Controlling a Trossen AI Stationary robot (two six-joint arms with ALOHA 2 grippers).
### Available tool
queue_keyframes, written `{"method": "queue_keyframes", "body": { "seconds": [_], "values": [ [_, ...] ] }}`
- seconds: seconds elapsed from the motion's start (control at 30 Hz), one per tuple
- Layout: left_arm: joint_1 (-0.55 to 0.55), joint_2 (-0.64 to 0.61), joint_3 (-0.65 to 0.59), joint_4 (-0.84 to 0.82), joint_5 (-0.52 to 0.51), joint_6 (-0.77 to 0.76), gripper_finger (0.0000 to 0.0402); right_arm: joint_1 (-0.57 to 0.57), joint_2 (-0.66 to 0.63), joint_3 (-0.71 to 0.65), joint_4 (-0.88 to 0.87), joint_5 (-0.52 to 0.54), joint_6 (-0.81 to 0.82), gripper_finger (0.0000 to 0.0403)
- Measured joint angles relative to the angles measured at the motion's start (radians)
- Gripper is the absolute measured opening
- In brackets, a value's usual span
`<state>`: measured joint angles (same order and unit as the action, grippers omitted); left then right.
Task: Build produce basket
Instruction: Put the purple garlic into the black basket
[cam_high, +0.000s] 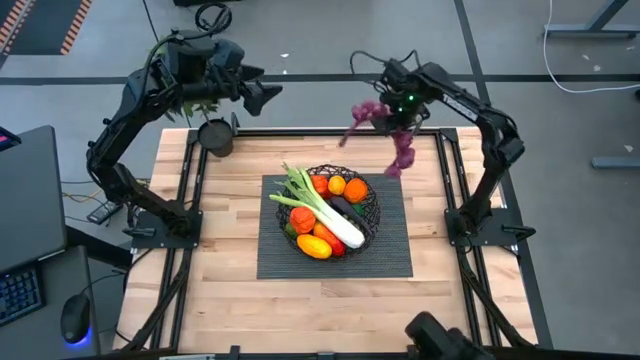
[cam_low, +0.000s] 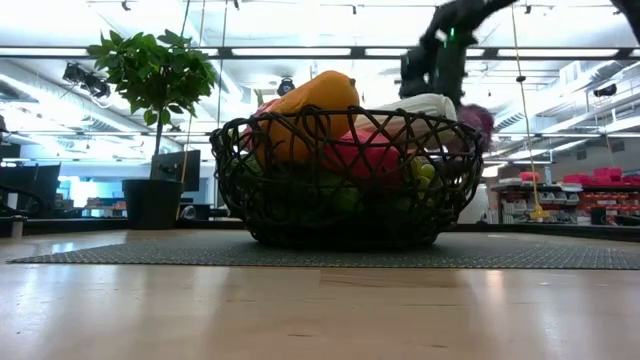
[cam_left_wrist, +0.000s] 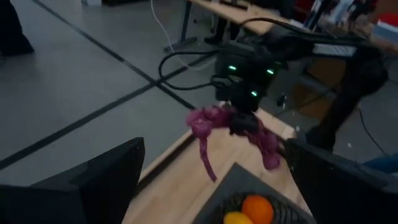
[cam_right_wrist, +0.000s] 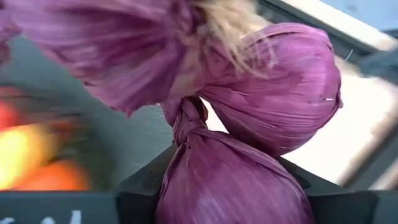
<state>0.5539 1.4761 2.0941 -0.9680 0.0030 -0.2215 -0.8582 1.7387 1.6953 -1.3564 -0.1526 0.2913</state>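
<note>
Hanging from the right tool (cam_high: 392, 122) is a purple braided string of bulbs (cam_high: 400, 150), looks like red onions/garlic w/ papery skins; tool is clamped on the braid, held up in the air over the far edge of the desk (cam_high: 230, 290), just beyond the mat's far right corner. One strand trails down toward the mat, another sticks out sideways to the left. Right wrist view: bulbs (cam_right_wrist: 273, 87) fill the frame, twisted braid knot at centre, dark fingers (cam_right_wrist: 140, 193) at either side of the lowest bulb. Left wrist view shows the same string (cam_left_wrist: 217, 124) dangling below the right arm's wrist w/ green LEDs lit.

Basket (cam_high: 372, 212) sits approx. centre of desk on a dark grey mat (cam_high: 390, 260), not touched by either arm. Contents seen from above: leek (cam_high: 322, 210) lying diagonally across the top, orange pepper/yellow-orange piece (cam_high: 314, 246) at near rim, two round orange fruits (cam_high: 346, 186) at far side, red pieces under the leek, a dark item beside the leek. Low view: basket (cam_low: 290, 215) heaped above rim, orange piece (cam_low: 315, 100) on top, green grapes (cam_low: 424, 172) visible through mesh.

Left tool (cam_high: 262, 96) is raised beyond the far left of desk, above a potted plant (cam_high: 215, 135); fingers spread apart, gripping nothing.
</note>
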Motion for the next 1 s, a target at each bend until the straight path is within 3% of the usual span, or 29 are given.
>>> {"method": "queue_keyframes", "body": {
  "seconds": [0.27, 0.53, 1.0],
  "values": [
    [0.038, 0.0, 0.0, 0.064, 0.0, 0.001, 0.0394, 0.178, -0.052, 0.14, 0.002, -0.07, 0.201, 0.0169],
    [0.045, 0.0, 0.0, 0.054, 0.001, 0.001, 0.0394, 0.386, -0.051, 0.152, 0.034, -0.078, 0.364, 0.0169],
    [0.042, 0.0, 0.0, 0.037, 0.001, -0.033, 0.0394, 0.588, -0.05, 0.133, 0.098, 0.111, 0.551, 0.0169]
  ]
}}
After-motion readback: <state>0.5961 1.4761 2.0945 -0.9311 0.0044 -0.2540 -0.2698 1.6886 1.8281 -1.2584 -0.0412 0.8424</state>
